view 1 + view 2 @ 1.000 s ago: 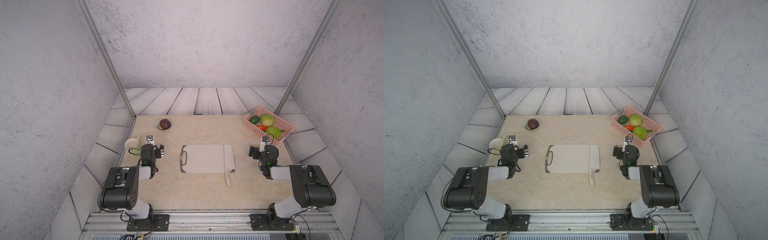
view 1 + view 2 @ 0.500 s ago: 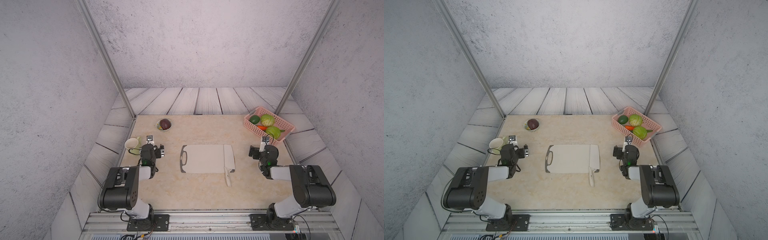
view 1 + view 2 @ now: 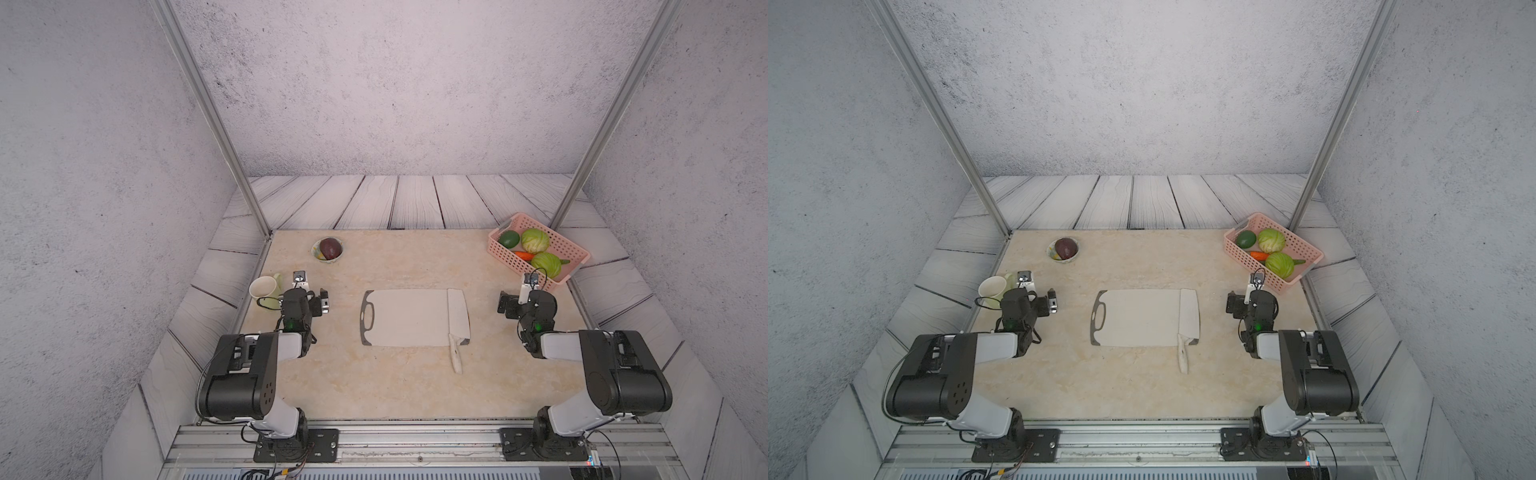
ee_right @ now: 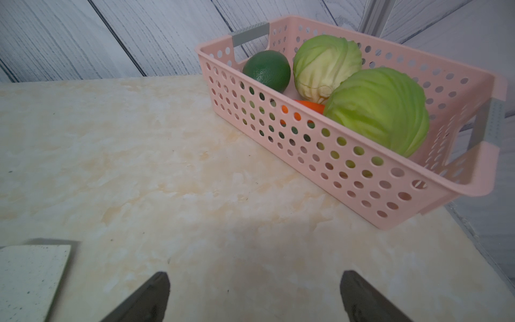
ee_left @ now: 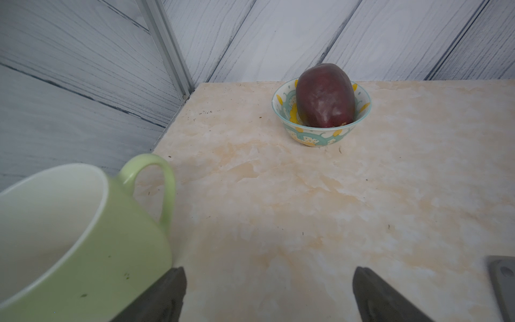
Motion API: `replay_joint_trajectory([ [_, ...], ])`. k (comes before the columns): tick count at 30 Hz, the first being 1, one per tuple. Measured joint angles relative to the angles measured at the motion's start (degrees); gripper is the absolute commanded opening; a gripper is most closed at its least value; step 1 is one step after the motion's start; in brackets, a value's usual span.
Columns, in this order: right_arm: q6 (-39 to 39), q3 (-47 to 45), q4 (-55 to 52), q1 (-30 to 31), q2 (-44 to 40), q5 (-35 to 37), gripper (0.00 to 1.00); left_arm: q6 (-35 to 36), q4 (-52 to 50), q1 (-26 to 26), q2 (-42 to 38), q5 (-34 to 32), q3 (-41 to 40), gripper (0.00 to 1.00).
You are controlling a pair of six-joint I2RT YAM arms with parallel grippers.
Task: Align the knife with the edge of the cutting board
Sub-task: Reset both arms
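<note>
The knife [image 3: 458, 320] has its pale handle over the marbled beige surface [image 3: 395, 382] and its broad flat blade along the right end of the smooth, round-cornered cutting board [image 3: 407, 318]. Flanking the board, the left gripper [image 3: 322, 300] and right gripper [image 3: 504, 303] gape wide and empty. A perforated pink basket [image 3: 515, 262] sits beyond. Nothing has moved.

Cutting board [image 3: 405, 318], knife [image 3: 458, 311] along its end, handle overhanging; green mug [image 3: 264, 291]; bowl [image 3: 314, 251]; pink basket [image 3: 519, 264] of vegetables [image 3: 535, 240].

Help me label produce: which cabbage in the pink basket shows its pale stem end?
The cabbage beside the dark green round fruit; its whitish stem end is visible, whereas the other cabbage shows only green leaves.
</note>
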Motion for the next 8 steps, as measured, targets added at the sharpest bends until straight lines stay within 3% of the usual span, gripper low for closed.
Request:
replay_joint_trajectory([
  [8,0.00,0.00,-0.44,0.00,0.00,0.00,0.99,0.00,0.00,0.00,0.00,0.00,0.00,0.98],
])
